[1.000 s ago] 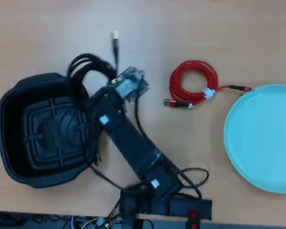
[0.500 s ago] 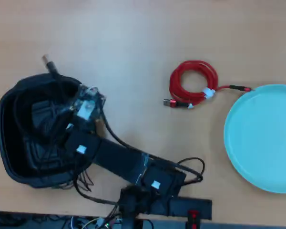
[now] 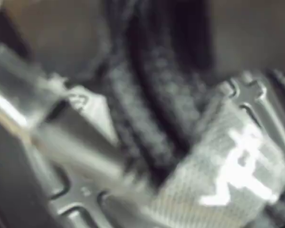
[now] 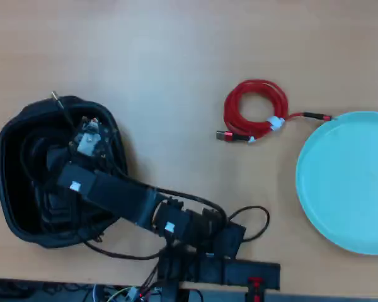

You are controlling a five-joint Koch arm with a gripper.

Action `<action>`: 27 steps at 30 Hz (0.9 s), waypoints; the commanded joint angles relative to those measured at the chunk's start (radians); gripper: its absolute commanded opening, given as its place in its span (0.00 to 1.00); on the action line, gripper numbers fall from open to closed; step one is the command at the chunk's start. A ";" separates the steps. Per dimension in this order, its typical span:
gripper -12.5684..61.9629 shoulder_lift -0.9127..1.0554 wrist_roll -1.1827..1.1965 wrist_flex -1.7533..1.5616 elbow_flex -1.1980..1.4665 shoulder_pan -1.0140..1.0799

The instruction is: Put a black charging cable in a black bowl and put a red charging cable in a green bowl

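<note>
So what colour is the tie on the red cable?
White, clearest in the overhead view: tie on the red cable.

Black charging cable (image 3: 147, 109): rough braided cloth; black bowl (image 4: 12, 135): matt plastic; table (image 4: 176, 56): smooth wood.

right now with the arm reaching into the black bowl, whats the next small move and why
Probably open the jaws and let go. In the overhead view the gripper is inside the black bowl, and the wrist view shows the black charging cable close over the bowl's ribbed base. The red charging cable lies on the table beside the green bowl.
</note>
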 commanded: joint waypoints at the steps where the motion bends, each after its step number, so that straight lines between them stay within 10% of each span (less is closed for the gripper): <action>1: 0.12 0.026 0.017 -0.107 -0.408 -0.008; 18: 0.57 -0.005 0.112 -0.087 -0.397 -0.077; 27: 0.57 -0.003 0.115 0.000 -0.396 0.077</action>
